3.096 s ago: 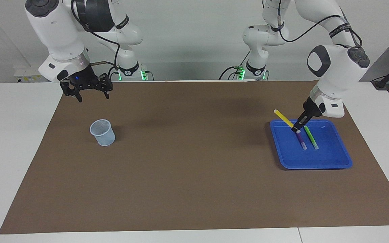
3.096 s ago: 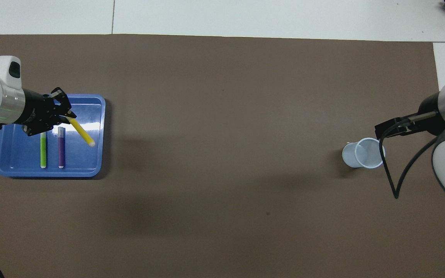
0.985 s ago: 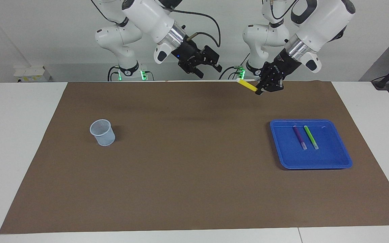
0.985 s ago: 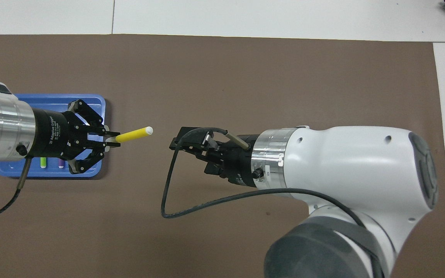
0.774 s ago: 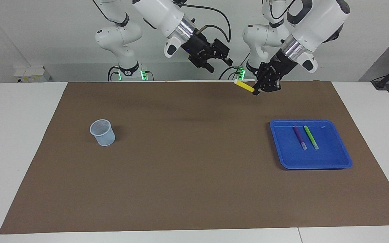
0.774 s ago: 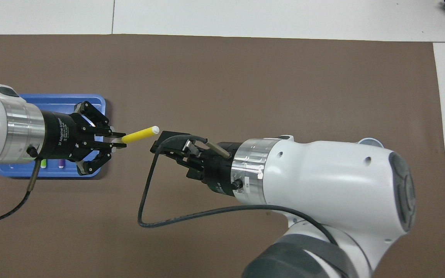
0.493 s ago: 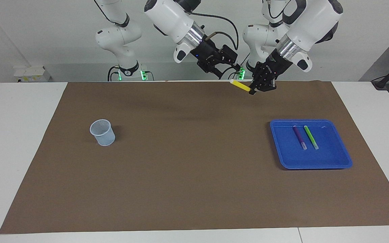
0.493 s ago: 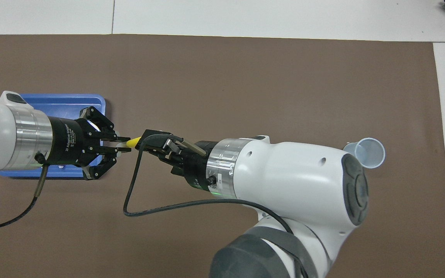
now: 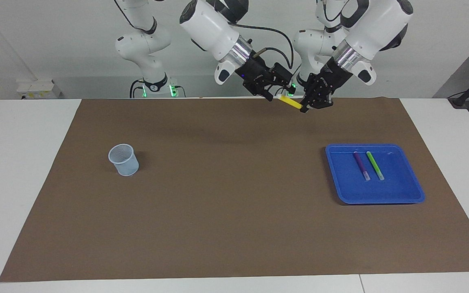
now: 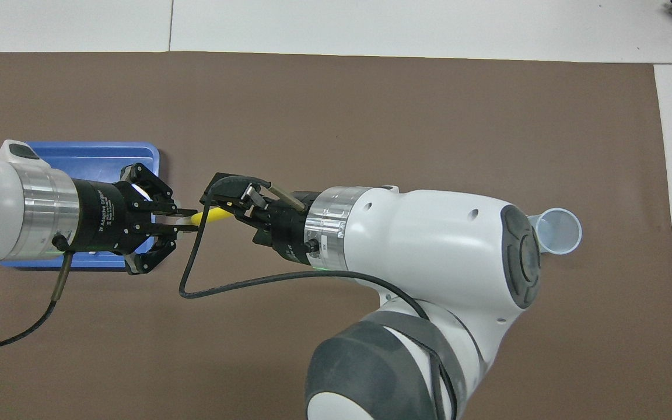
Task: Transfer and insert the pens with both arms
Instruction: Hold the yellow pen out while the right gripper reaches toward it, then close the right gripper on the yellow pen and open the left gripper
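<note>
My left gripper (image 9: 304,108) is shut on the yellow pen (image 9: 291,101) and holds it nearly level, high over the mat just beside the blue tray. My right gripper (image 9: 279,92) is open, its fingers on either side of the pen's pale free end. In the overhead view the left gripper (image 10: 187,220) and right gripper (image 10: 219,204) meet at the yellow pen (image 10: 210,216). The purple pen (image 9: 361,165) and green pen (image 9: 375,165) lie side by side in the blue tray (image 9: 381,195). In the overhead view my left arm hides both.
A pale mesh cup (image 9: 124,159) stands upright on the brown mat toward the right arm's end; it also shows in the overhead view (image 10: 557,231). The blue tray (image 10: 97,151) sits toward the left arm's end. The green-lit bases of my own two arms stand at the back.
My left gripper lifted the yellow pen out of the tray and carried it up toward the middle. My right gripper swung over from above the cup and closed in around the pen's free end.
</note>
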Available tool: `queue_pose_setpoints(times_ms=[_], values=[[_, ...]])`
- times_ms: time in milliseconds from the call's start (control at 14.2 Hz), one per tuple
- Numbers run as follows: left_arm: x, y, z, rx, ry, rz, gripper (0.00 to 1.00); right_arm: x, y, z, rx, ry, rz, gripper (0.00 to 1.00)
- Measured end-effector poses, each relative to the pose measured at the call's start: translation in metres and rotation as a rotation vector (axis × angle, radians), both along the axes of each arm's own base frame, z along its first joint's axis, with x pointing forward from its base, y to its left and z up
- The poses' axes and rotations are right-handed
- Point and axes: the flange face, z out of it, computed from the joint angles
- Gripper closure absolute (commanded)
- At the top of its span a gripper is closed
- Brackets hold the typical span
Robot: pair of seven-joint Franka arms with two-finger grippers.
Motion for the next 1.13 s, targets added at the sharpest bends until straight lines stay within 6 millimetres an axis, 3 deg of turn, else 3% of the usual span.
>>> queue_pose_setpoints(times_ms=[281, 563, 1126], values=[[0.0, 0.0, 0.0, 0.0, -0.001, 0.0, 1.0, 0.01, 0.006, -0.012, 0.01, -0.024, -0.039, 0.13], [-0.002, 0.0, 0.002, -0.001, -0.004, 0.0, 1.0, 0.011, 0.008, -0.015, 0.009, -0.022, -0.038, 0.41], [-0.003, 0.0, 0.003, -0.002, -0.006, -0.001, 1.0, 0.001, 0.02, -0.012, 0.015, -0.024, -0.013, 0.42]])
